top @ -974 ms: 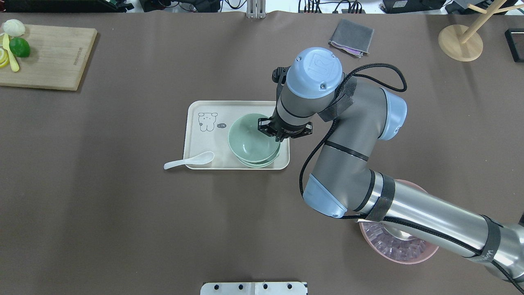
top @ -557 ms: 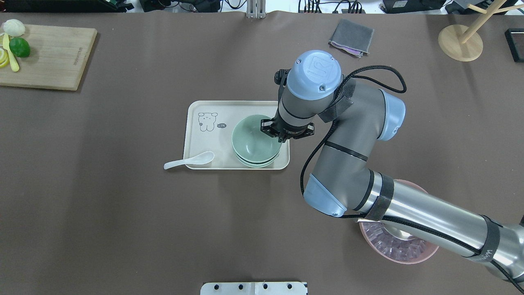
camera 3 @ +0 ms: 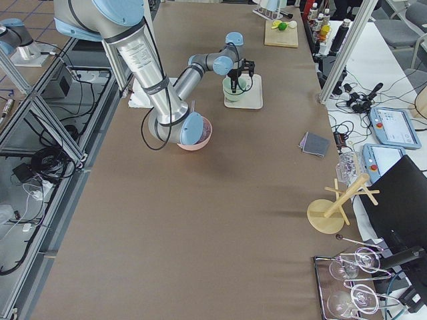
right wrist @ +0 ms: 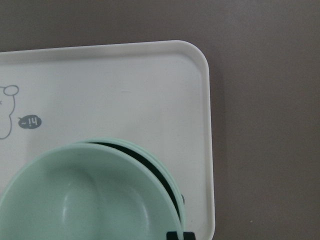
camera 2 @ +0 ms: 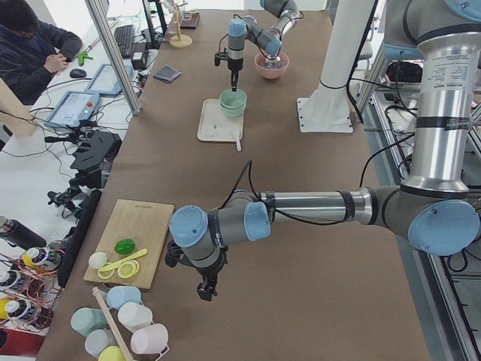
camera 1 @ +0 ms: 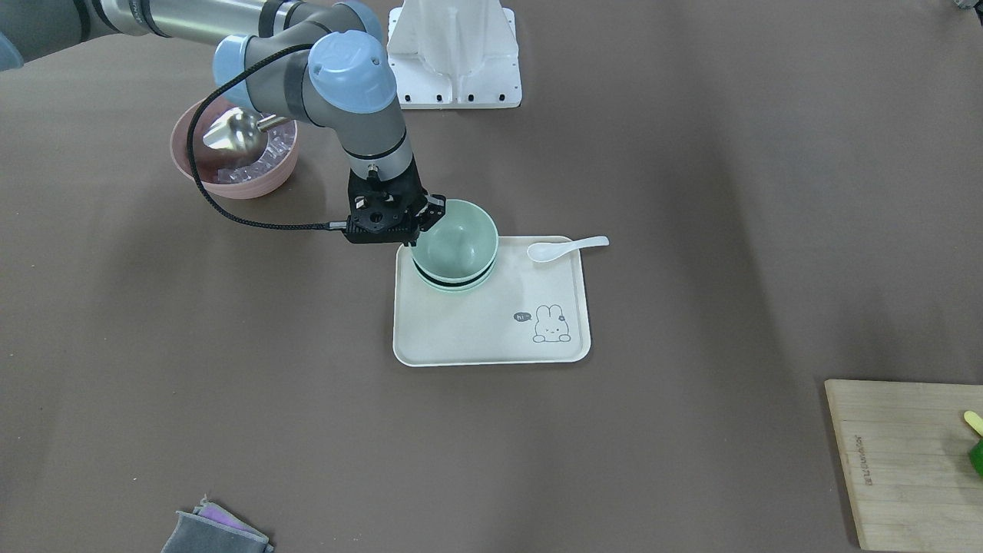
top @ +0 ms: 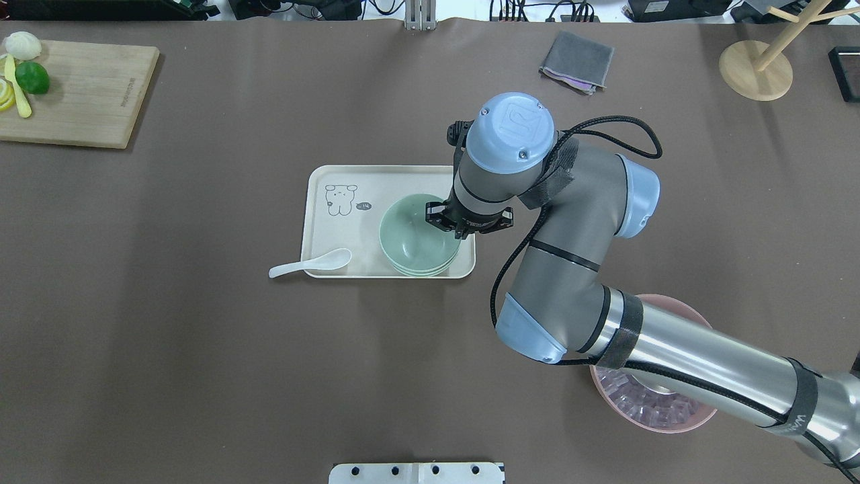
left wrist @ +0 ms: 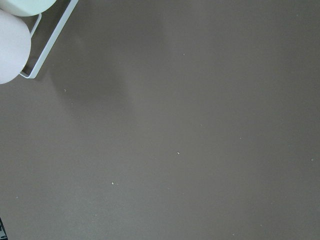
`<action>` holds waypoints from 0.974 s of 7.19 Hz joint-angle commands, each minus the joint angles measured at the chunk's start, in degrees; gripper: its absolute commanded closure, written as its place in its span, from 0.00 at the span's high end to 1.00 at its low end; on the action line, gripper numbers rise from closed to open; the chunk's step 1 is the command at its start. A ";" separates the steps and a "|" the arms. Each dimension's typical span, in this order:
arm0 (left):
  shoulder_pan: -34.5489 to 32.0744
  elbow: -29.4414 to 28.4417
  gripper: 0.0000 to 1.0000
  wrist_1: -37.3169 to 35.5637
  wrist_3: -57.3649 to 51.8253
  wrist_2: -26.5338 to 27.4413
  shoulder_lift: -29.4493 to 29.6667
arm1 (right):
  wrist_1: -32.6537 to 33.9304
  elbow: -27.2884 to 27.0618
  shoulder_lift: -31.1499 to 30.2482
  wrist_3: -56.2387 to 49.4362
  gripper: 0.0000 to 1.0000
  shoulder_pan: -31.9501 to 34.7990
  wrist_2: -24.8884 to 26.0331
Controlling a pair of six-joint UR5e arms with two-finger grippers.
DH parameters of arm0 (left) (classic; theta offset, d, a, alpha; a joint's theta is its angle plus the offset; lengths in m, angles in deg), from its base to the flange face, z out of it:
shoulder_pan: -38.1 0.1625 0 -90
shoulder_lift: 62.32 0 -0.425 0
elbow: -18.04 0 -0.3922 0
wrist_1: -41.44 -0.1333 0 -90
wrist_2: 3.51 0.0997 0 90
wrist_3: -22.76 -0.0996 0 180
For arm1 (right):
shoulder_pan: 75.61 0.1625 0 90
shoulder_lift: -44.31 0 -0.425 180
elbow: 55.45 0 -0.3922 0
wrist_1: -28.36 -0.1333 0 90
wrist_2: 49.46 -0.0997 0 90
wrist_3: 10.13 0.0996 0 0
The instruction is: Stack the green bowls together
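Three pale green bowls are on the cream tray (top: 336, 228) at its right end. Two nest together (top: 422, 270) on the tray. My right gripper (top: 449, 225) is shut on the rim of the top green bowl (top: 411, 235) and holds it in the stack, slightly offset. The front view shows the same top bowl (camera 1: 453, 238), gripper (camera 1: 418, 230) and lower bowls (camera 1: 453, 286). The right wrist view shows the top bowl (right wrist: 85, 200) over the lower rims and the tray (right wrist: 125, 90). My left gripper (camera 2: 204, 289) hangs over bare table far away; it is wide open.
A white spoon (top: 309, 263) lies across the tray's near-left edge. A pink bowl with a metal scoop (top: 665, 417) sits under my right arm. A cutting board with fruit (top: 80, 94), a grey cloth (top: 578, 60) and a wooden stand (top: 756, 70) lie along the far side.
My right gripper has carried the top green bowl a little to the right and down, bringing it closer over the two lower bowls.
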 commanded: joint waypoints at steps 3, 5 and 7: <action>0.00 0.12 0.98 0.00 0.00 0.00 0.00 | -0.07 0.19 0.18 -0.87 0.00 -0.33 0.70; 0.00 0.12 0.98 0.00 0.00 0.00 0.00 | -0.07 0.11 0.27 -0.79 0.55 -0.51 0.79; 0.00 0.12 0.98 0.00 0.00 0.00 0.00 | -0.07 0.11 0.44 -0.96 1.00 -0.95 2.89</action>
